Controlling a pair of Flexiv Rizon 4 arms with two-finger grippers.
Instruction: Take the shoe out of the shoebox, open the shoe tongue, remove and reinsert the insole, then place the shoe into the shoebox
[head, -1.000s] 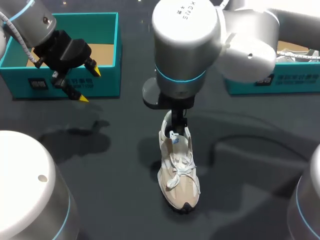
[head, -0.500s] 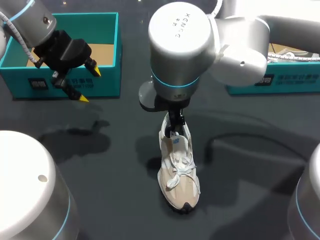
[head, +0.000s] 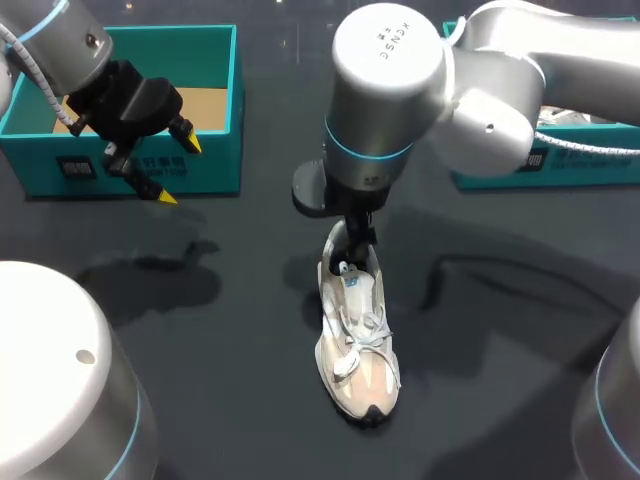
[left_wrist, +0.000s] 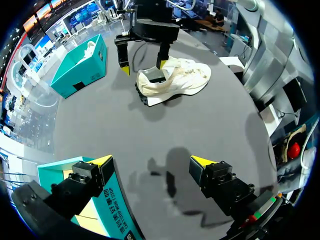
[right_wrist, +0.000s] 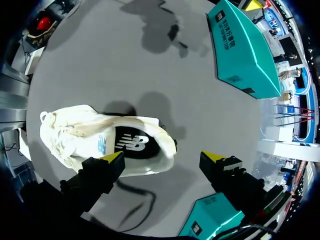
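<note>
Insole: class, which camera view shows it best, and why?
Right wrist view: it looks straight into the shoe at the dark insole. Head view: right gripper mostly hides the opening. Left wrist view: distant, only a dark sliver.

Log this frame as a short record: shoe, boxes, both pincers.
shoe: cream sneaker upright on the table, outside both boxes
insole: dark insole lying inside the sneaker
left pincer: left pincer open, empty, by the left teal shoebox
right pincer: right pincer open, over the sneaker's heel end
other box: right teal shoebox at the far right
</note>
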